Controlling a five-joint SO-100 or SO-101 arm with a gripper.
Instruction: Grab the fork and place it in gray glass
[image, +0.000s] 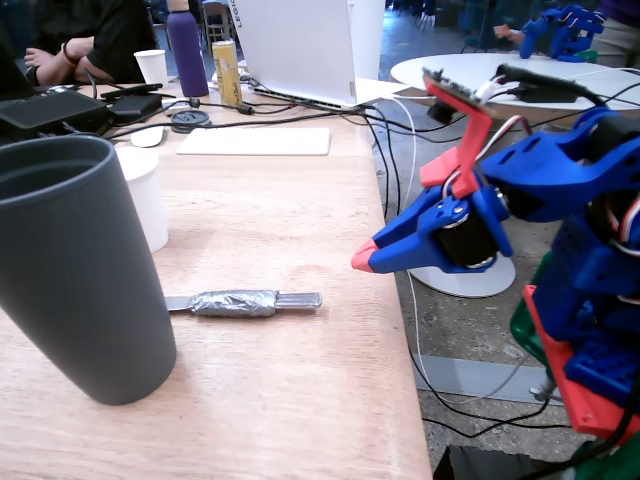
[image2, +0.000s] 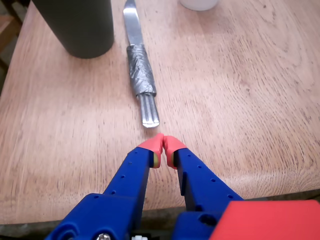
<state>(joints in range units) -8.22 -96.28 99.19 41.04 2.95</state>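
The tall dark-gray glass (image: 80, 270) stands upright at the near left of the wooden table; it also shows in the wrist view (image2: 75, 25) at the top left. No fork with tines shows in either view. A straight tape-wrapped utensil (image: 245, 302) without tines lies flat to the right of the glass; in the wrist view (image2: 141, 75) its handle end points at my gripper. My blue gripper with red tips (image: 365, 260) (image2: 163, 142) is shut and empty. It hovers above the table's right edge, a short way from the utensil's handle end.
A white cup (image: 145, 195) (image2: 199, 4) stands behind the glass. At the table's back are a purple bottle (image: 187, 50), a can (image: 228, 72), a laptop (image: 300, 45), a white keyboard (image: 255, 141) and cables. The table's right edge (image: 395, 300) drops to the floor.
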